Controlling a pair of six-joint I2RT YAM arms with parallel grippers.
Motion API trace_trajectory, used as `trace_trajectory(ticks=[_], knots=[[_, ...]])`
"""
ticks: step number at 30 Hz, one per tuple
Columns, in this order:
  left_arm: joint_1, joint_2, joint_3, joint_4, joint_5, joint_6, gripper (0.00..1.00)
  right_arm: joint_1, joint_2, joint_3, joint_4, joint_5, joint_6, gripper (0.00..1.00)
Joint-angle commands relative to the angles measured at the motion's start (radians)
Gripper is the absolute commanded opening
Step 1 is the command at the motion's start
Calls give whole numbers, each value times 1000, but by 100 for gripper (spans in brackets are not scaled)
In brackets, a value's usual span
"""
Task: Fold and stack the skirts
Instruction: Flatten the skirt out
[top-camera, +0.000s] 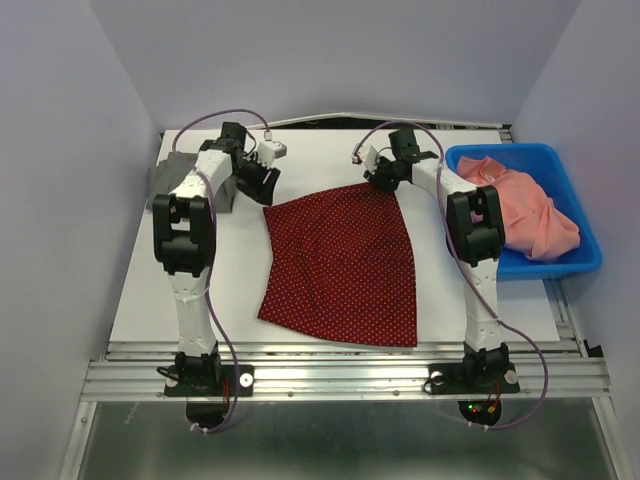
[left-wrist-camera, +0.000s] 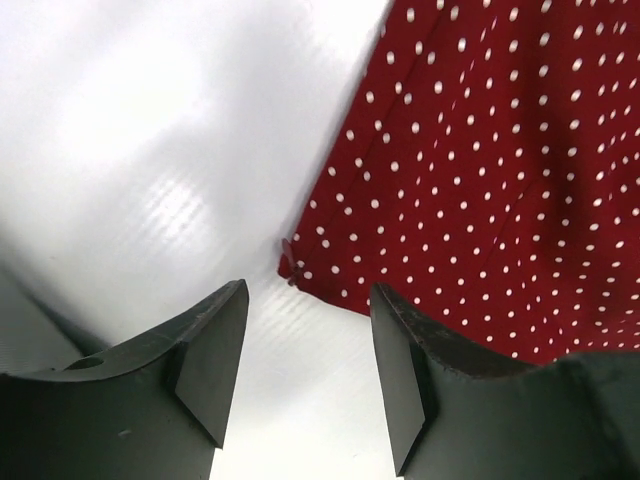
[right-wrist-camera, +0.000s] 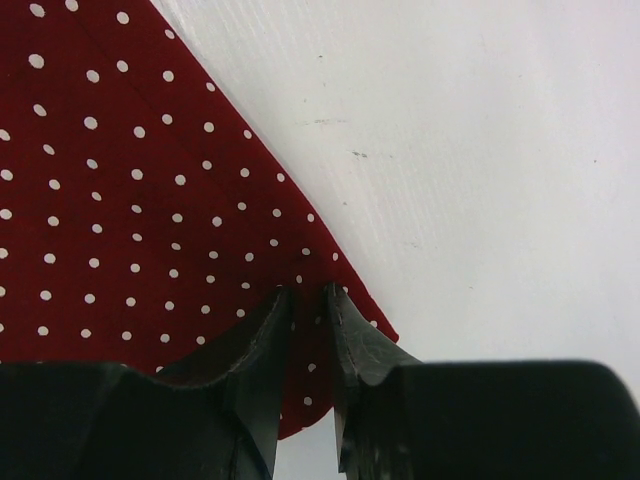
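Right gripper (right-wrist-camera: 308, 292), jaws narrow, is at the far-right corner of the red dotted skirt (top-camera: 345, 265); left gripper (left-wrist-camera: 305, 300) gapes over bare table (top-camera: 235, 295) beside its far-left corner. Grey skirt (top-camera: 162, 181) at the table's far-left edge is mostly hidden behind the left arm (top-camera: 185, 230).

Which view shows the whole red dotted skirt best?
Top external: the red skirt lies spread flat, nearly every edge in view. Left wrist shows only one corner ahead of the open left gripper; right wrist only the corner under the right gripper.
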Motion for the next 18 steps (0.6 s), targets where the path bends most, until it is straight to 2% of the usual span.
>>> trace_trajectory(ticks=[1,8,14,16,18], knots=[[3,-10,90,-22,30,6,62,-5,-11,-20,-53,30,-26,27],[5,63,132,-22,26,0,60,-5,6,1,-57,40,-37,27],[5,77,92,-24,27,25,58,-5,13,0,-65,44,-57,27],[5,79,71,-21,24,28,55,-5,13,-5,-65,44,-60,25],[5,85,57,-19,20,34,49,-5,16,-7,-66,45,-61,19]])
